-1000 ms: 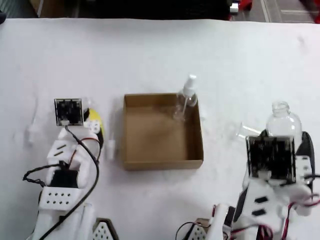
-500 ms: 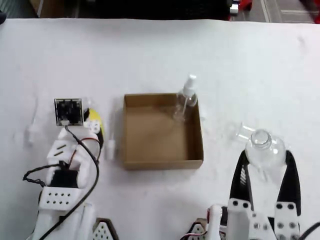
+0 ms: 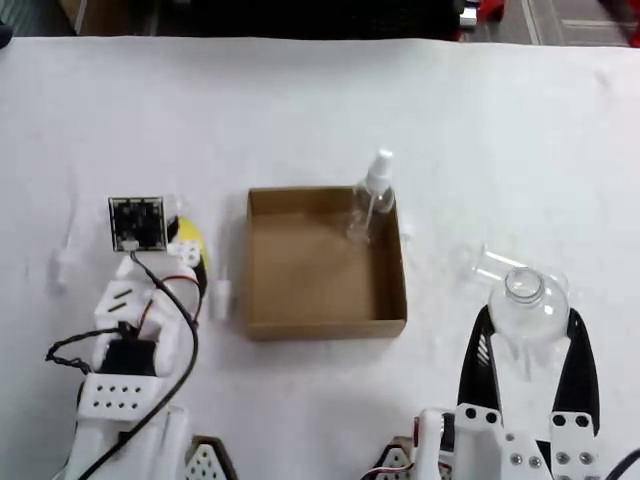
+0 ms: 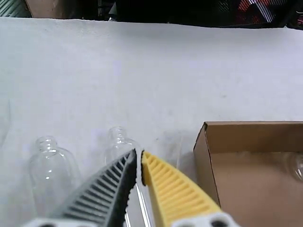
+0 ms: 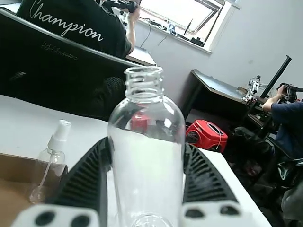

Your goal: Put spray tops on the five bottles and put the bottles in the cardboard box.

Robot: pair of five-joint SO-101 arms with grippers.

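My right gripper (image 3: pixel 528 316) is shut on a clear bottle without a top (image 3: pixel 527 292), held off the table to the right of the cardboard box (image 3: pixel 260 300); in the right wrist view that bottle (image 5: pixel 146 156) stands between the black fingers (image 5: pixel 87 177). A bottle with a spray top (image 3: pixel 372 203) stands in the box's far right corner. My left gripper (image 4: pixel 138 159) is shut and empty, left of the box, pointing at two topless bottles (image 4: pixel 49 165) (image 4: pixel 118 140). A loose spray top (image 3: pixel 222 293) lies between the left arm and the box.
Another clear bottle (image 3: pixel 489 264) lies on the white table just beyond the held one. A second small spray top (image 3: pixel 62 264) lies at the far left. The table's far edge (image 3: pixel 320 40) borders a dark room with people at desks.
The right wrist has tipped back, so the held bottle's mouth now faces upward, and the bottle has come nearer the front edge. The left arm has not moved.
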